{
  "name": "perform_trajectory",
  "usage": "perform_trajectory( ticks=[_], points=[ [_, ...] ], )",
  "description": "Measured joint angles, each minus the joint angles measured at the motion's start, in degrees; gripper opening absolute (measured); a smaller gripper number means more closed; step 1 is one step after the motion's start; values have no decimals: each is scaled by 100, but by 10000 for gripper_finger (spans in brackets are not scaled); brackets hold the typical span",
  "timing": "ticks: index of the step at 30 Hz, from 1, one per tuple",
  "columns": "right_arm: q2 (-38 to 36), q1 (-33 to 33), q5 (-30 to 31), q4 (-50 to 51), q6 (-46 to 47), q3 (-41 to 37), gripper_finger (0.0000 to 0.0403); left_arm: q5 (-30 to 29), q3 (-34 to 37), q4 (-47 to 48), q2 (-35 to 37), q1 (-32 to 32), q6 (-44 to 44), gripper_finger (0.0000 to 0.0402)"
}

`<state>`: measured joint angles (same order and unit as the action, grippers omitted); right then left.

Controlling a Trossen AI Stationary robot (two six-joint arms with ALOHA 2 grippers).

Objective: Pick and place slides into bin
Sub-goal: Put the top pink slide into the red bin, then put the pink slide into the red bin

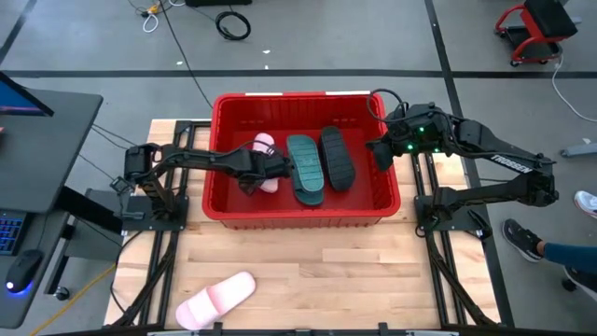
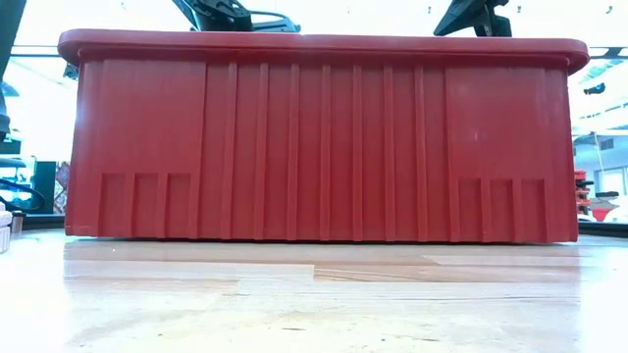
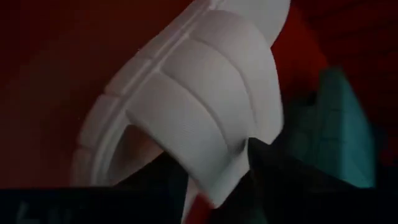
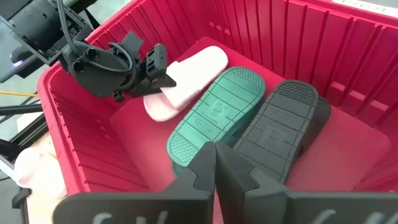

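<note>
The red bin [image 1: 298, 96] stands mid-table and fills the low view [image 2: 314, 137]. Inside it, a teal slide [image 4: 214, 115] and a black slide [image 4: 277, 127] lie side by side on its floor, soles up. A pale pink slide [image 4: 193, 68] lies beside the teal one, strap up. My left gripper [image 4: 158, 71] reaches into the bin from the left and is partly open around this pink slide's strap. My right gripper [image 4: 214, 168] is shut and empty, above the bin's right side [image 1: 382, 149]. A second pale pink slide [image 1: 215, 301] lies on the table near the front edge. My left gripper has the pink slide's wide strap [image 3: 217, 168] between its two fingers, at the strap's edge; one finger [image 3: 155, 186] sits under the strap and the other [image 3: 267, 174] outside it. The fingers come slanting down from the table's left. The slide looks to rest on the bin floor.
The bin's high ribbed walls [image 4: 298, 37] ring the slides, and its rim stands under both arms. Bare wooden table [image 1: 354, 280] lies in front of the bin. A desk with a keyboard and mouse [image 1: 19, 233] stands off the table's left side.
</note>
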<state>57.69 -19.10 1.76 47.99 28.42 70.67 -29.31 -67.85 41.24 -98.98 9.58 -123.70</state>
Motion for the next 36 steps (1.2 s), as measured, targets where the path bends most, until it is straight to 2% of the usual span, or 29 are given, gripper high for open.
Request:
perform_trajectory(
  ticks=[4, 10, 17, 23, 27, 31, 36],
  points=[
    [0, -1, -2, 0, -4, 0, 14, 309, 0, 88, 9, -50, -12, 194],
    [0, -1, -8, 26, -4, 0, 14, 350, 0, 622, 204, -186, -72, 205],
    [2, 0, -5, 57, -44, 0, 14, -22, 0, 1112, 567, -202, -125, 198],
    [2, -1, 3, 43, -184, 0, 14, -702, -102, 1053, 965, -338, 615, 187],
    [2, 1, 120, 16, -465, 0, 15, -1418, -426, 946, 1234, -467, 1987, 177],
    [2, -1, 184, -39, -904, 0, 27, -1360, -958, 767, 1413, -505, 4489, 166],
    [2, 29, -146, -373, -1673, 0, 45, -1161, -2007, 697, 1445, -886, 7337, 151]
  ],
)
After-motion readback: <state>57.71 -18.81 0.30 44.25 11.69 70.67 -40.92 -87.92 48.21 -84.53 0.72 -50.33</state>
